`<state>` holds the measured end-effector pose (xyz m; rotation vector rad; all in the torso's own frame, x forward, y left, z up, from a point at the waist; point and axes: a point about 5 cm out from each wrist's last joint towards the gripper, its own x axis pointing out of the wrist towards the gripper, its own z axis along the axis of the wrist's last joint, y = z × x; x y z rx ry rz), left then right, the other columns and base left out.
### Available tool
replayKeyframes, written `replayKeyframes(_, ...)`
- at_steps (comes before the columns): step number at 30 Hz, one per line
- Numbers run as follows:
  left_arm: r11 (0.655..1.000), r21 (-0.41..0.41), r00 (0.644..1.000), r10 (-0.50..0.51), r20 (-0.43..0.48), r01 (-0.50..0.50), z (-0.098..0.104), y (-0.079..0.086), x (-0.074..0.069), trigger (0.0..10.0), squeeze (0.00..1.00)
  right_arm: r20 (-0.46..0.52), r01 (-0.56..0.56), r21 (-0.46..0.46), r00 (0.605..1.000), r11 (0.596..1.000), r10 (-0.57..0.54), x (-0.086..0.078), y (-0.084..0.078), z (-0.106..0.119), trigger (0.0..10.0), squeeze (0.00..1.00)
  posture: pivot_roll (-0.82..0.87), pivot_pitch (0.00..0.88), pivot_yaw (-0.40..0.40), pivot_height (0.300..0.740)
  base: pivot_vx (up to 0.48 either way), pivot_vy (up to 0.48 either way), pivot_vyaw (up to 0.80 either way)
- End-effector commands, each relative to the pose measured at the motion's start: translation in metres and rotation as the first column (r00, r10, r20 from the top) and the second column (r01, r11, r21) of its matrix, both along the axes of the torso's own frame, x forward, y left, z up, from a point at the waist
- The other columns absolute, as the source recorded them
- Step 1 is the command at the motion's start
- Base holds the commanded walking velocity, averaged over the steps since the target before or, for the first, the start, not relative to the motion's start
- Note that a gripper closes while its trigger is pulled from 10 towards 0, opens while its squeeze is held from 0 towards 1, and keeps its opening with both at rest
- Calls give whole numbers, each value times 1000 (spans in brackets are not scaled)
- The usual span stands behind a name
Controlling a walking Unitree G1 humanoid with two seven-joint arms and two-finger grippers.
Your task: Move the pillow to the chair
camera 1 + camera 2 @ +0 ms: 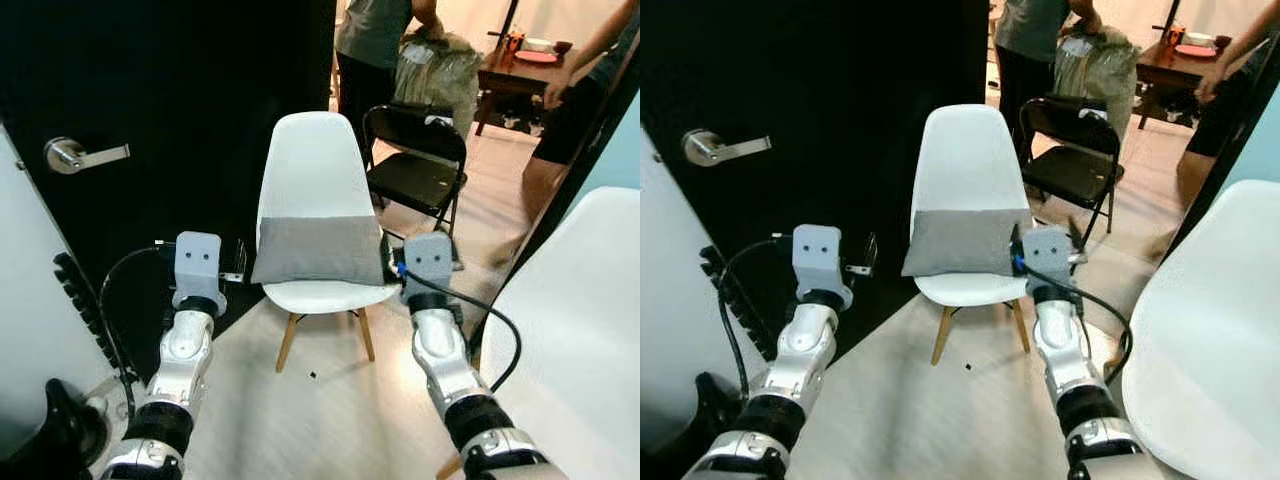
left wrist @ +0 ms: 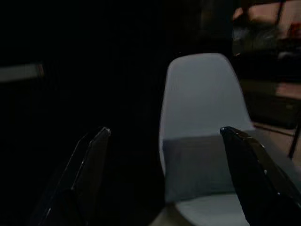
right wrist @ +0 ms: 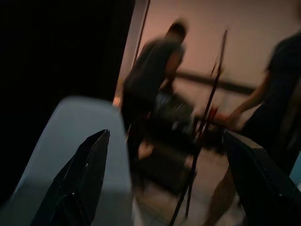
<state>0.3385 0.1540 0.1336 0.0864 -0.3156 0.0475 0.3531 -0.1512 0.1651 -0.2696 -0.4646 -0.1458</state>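
Pillow (image 1: 318,250) is sitting on the chair (image 1: 312,165) seat, leaning on the backrest, so the move looks done. Left gripper (image 2: 164,165) and right gripper (image 3: 169,174) are flanking it, fingers apart, probably not touching.

black door (image 1: 200,110) | folding chair (image 1: 418,170) | maybe two people (image 1: 375,40)

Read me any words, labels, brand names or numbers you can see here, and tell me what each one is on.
None can be read.
White chair: plain shell, no label.
Gray pillow on its seat: no tag or print seen.
Black door and door handle: no sign.
Black folding chair: no marking visible.
Items on the wooden table: too small to show any text.
Left gripper and right gripper, both open: no lettering.
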Motion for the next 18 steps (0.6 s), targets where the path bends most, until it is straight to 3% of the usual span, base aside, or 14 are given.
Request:
replayKeyframes(1, 999, 39, 1000, -5, 26, 4, 1, -3, -3, 10000, 0, 109, 12, 27, 994, 1000, -15, 3, 0, 27, 10000, 0, 33, 0, -51, 740, 0, 0, 0)
replayKeyframes(6, 998, 62, 1000, -2, 31, 0, 2, -4, -1, 10000, 0, 203, 31, 53, 978, 998, -41, 11, 1, 57, 10000, 0, 30, 0, -49, 740, 0, 0, 0)
replayKeyframes(18, 998, 60, 1000, 10, 9, -11, -4, -4, -4, 10000, 0, 226, 66, 22, 972, 998, -69, 24, 1, 81, 10000, 0, 40, 10, -70, 740, 0, 0, 0)
